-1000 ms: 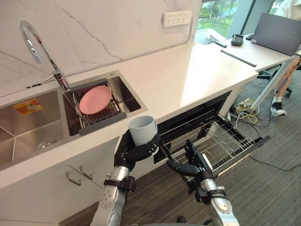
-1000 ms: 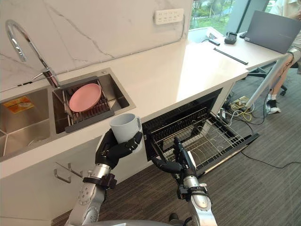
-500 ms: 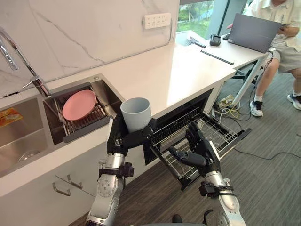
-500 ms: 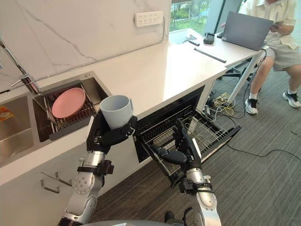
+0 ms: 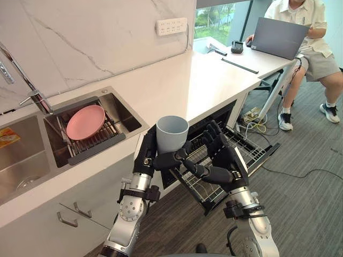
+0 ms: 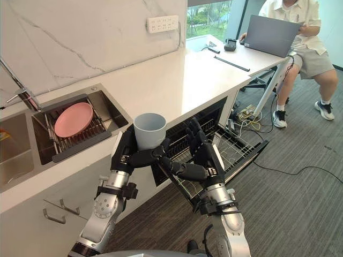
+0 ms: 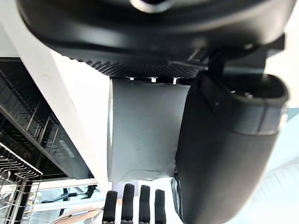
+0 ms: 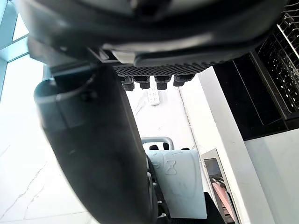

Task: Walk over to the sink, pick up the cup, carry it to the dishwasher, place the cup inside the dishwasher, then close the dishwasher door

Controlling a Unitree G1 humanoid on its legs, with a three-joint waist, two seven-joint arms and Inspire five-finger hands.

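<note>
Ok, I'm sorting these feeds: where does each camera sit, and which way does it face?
Left eye view: head-mounted, looking down at counter and open dishwasher; both arms show, left hand gripping the cup, right hand open beside it.
Right eye view: same head, slightly offset; same scene and arms.
Left wrist view: left wrist, facing along the left thumb onto the cup.
Right wrist view: right wrist, facing past the right thumb toward the cup.
Shared: all see the cup.

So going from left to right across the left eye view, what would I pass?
Tap → pink plate → cup → right hand → laptop.
</note>
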